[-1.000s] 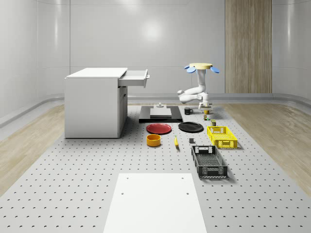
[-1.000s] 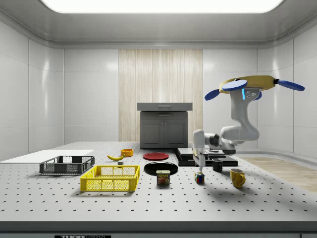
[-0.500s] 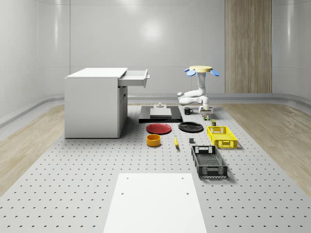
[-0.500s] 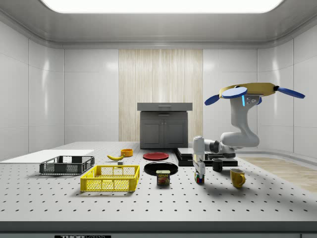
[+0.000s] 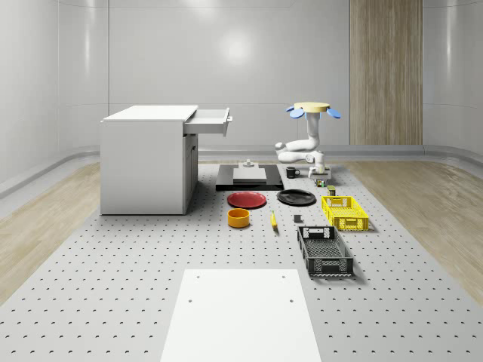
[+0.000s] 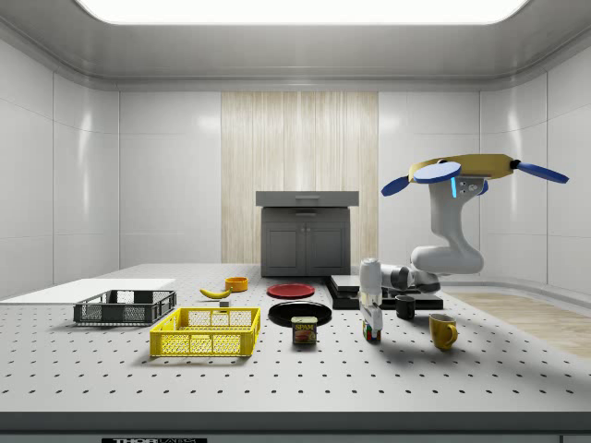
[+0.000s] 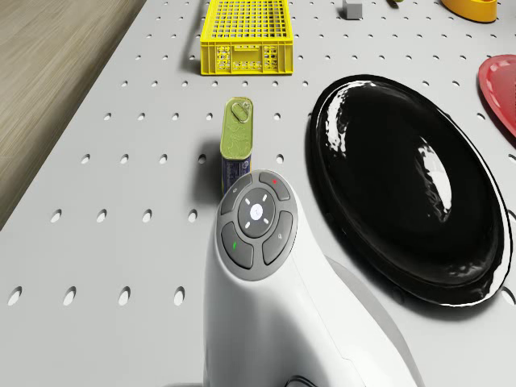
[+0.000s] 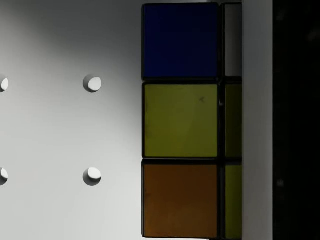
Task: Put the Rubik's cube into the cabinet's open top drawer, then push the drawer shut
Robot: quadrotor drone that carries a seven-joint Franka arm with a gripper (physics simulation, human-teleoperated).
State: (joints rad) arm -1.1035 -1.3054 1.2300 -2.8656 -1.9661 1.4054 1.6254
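One grab to settle: gripper (image 6: 371,329) down at the cube (image 6: 371,332) on the table (image 6: 295,378), drone (image 6: 466,169) hovering above; whether the fingers are apart or closed cannot be told.
Centre squarely on the cube before lifting; can (image 6: 304,330), black plate (image 6: 300,314) and yellow mug (image 6: 442,330) stand near, and the open drawer (image 5: 210,121) is well apart.

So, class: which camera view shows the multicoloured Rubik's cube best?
The wrist view: the multicoloured Rubik's cube appears close up, with blue, yellow and orange squares. In the side view it is a small block under the gripper; the whole-scene view makes it a speck.
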